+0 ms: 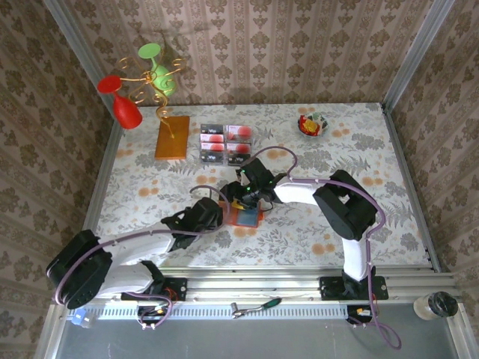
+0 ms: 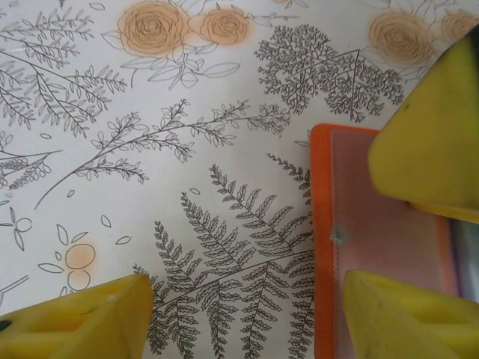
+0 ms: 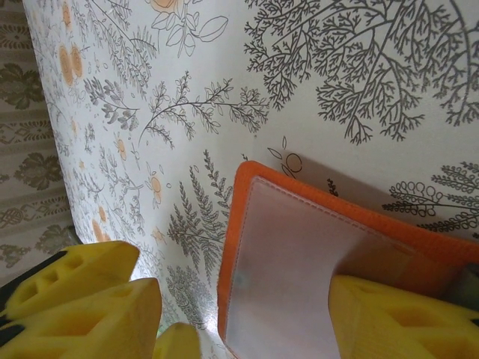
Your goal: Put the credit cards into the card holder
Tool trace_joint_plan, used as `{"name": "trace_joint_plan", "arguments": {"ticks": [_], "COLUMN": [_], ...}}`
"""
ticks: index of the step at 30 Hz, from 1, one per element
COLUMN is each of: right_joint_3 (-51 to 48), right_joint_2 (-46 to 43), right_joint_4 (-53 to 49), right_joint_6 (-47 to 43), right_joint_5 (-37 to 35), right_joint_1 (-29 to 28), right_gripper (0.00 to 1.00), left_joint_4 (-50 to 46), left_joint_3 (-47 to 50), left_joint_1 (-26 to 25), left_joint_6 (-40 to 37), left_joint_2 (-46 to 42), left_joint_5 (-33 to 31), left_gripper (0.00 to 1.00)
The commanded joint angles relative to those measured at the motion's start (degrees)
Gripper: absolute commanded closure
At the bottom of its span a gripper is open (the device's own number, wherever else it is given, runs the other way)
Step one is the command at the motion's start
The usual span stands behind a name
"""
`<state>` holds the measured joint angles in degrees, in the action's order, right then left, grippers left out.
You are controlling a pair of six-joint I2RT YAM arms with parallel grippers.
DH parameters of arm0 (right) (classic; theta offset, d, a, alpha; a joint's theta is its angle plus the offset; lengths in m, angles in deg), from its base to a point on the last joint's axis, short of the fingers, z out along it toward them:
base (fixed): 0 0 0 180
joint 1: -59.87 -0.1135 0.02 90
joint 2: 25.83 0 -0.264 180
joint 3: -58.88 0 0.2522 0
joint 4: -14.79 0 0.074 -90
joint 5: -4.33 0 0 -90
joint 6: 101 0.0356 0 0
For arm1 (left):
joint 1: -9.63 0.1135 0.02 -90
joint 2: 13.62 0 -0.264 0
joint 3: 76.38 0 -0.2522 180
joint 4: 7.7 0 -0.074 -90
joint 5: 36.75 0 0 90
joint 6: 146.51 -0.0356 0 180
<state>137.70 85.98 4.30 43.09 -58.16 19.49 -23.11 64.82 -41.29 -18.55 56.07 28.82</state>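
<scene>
At table [image 1: 389, 179] centre, the card holder [image 1: 245, 218] lies opened flat, its orange rim framing a pale inner panel. The clear tray [image 1: 224, 143] stands at 12 o'clock from the holder, well apart. The credit cards [image 1: 214, 139] rest in its compartments. Neither gripper carries a card, so the step in hand appears to be steadying the holder before a card is fetched.

Procedure:
1. Press on the holder away from the pocket mouth, so that the slot stays free.
2. Assign 1 gripper to hold and send the other to the tray at 12 o'clock.
3. Lift straight up when leaving. A sideways drag would probably slide the light holder across the printed surface.

Pose: the left arm [image 1: 142, 247] reaches in from 7 o'clock and the right arm [image 1: 329, 198] from 4 o'clock. Both are bent low and meet over the holder.

The left gripper [image 2: 247, 292] has its jaws released and spread. 1 finger [image 2: 404, 318] overlaps the holder and the other is over bare table. The right gripper [image 3: 239, 292] is likewise parted and grasps nothing. 1 of its fingers [image 3: 404, 321] overlaps the pale panel, but contact cannot be told.
</scene>
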Motion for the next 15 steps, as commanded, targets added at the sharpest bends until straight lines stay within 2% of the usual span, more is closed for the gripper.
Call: {"name": "trace_joint_plan", "arguments": {"ticks": [1, 11, 15], "right_joint_3": [-1.12, -1.17, -0.62], "right_joint_2": [-2.21, -5.21, -4.59], "right_joint_4": [0.01, -3.61, -7.07], "right_joint_6": [0.58, -2.34, -5.01], "right_joint_5": [0.07, -1.85, -2.88], "right_joint_1": [0.39, 1.35, 1.36], "right_gripper": [0.38, 0.41, 0.52], "left_joint_4": [2.37, 4.34, 4.47], "left_joint_3": [0.93, 2.31, 2.8], "left_joint_1": [-0.15, -0.67, -1.15], "left_joint_6": [1.24, 2.86, 3.43], "left_joint_2": [2.14, 6.2, 5.8], "left_joint_5": [0.17, -0.27, -0.57], "left_gripper": [0.31, 0.32, 0.32]}}
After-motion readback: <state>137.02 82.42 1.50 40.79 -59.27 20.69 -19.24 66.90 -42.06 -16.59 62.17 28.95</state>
